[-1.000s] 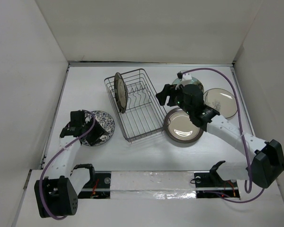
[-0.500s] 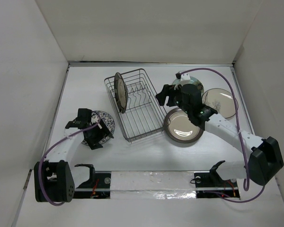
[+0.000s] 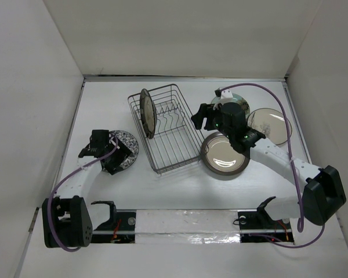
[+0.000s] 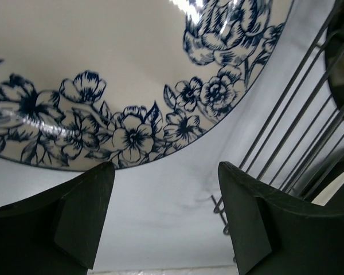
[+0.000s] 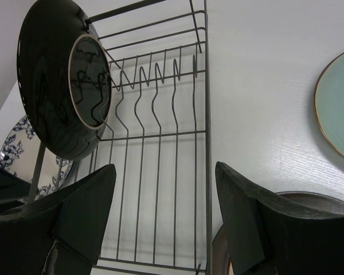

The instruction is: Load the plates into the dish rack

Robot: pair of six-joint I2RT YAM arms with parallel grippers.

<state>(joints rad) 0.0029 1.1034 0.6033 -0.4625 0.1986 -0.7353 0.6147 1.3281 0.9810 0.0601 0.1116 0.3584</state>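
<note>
The dish rack (image 3: 169,132) stands mid-table, and the dark brown plate (image 3: 147,113) is upright in its far left end. Left of it lies the blue-and-white floral plate (image 3: 128,142). My left gripper (image 3: 116,157) is open at that plate's near edge; in the left wrist view the floral plate (image 4: 132,86) lies just beyond the gripper (image 4: 166,215), with nothing between the fingers. My right gripper (image 3: 202,119) hovers open and empty over the rack's right rim (image 5: 207,143). Right of the rack lie the brown-rimmed plate (image 3: 223,155), the teal plate (image 3: 239,104) and the branch-motif plate (image 3: 272,124).
White walls close in the table on the left, back and right. The rack's wires (image 4: 298,132) run close to my left gripper's right finger. The right arm reaches over the brown-rimmed plate and hides part of the teal plate (image 5: 338,109).
My left gripper has opened wide and its wrist has swung round to the floral plate's near edge. The right arm has barely shifted.
</note>
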